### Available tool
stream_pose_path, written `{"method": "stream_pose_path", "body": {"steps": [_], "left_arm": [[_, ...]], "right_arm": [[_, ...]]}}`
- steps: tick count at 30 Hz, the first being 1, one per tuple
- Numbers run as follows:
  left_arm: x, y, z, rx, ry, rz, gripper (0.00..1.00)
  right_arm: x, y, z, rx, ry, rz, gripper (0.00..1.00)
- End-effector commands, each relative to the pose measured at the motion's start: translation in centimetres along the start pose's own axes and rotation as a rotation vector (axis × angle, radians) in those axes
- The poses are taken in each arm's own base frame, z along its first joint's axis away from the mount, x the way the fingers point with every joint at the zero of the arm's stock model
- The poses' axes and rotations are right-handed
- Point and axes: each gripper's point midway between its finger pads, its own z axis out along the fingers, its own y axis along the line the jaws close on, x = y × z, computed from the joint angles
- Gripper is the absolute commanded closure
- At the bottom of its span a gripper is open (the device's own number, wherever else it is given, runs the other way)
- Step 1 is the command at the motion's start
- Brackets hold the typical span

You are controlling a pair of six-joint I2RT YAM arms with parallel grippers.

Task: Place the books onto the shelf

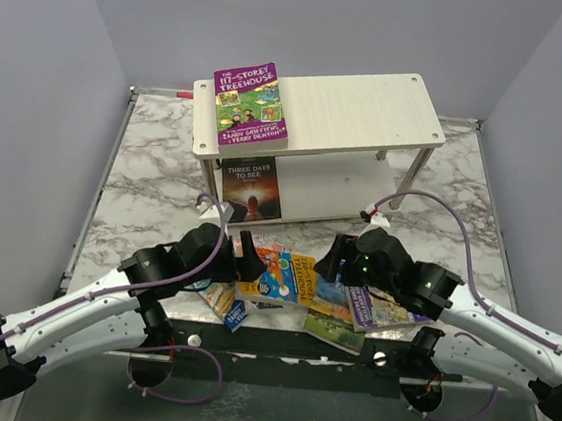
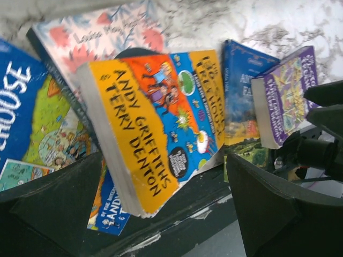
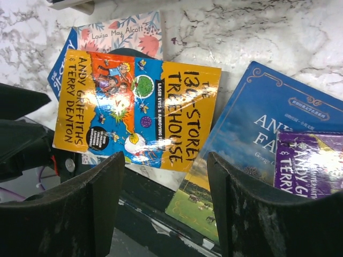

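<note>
Shelf (image 1: 363, 103) holds purple Treehouse (image 1: 250, 102) and Three Days to See (image 1: 251, 187); book pile (image 1: 294, 280) unshelved; left tool (image 1: 248, 249), right tool (image 1: 333, 261) apart, empty

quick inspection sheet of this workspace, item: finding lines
surface: marble table, loose books piled at its near edge
job's things: shelf holds purple Treehouse book on the top tier and dark book on the lower tier; orange Treehouse book, floral Alcott book, Animal Farm and others in the pile
clutter: small red item at the back edge, too small to identify
pincers: left pincer and right pincer both open over the pile, holding nothing
cables: purple cable looped along each arm
surroundings: plain grey walls
</note>
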Motion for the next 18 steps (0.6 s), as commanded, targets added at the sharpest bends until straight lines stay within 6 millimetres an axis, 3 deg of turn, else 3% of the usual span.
{"method": "stream_pose_path", "body": {"steps": [1, 9, 18], "left_arm": [[1.9, 2.7, 0.4, -0.101, 0.021, -0.139, 0.01], [4.6, 4.6, 1.9, -0.164, 0.095, -0.194, 0.01], [6.0, 3.1, 2.9, -0.057, 0.141, -0.238, 0.04]], "right_arm": [[0.6, 1.0, 0.6, -0.056, 0.013, 0.021, 0.33], [1.7, 1.2, 1.5, -0.091, 0.038, 0.031, 0.33], [2.7, 0.8, 1.7, -0.11, 0.053, 0.051, 0.33]]}}
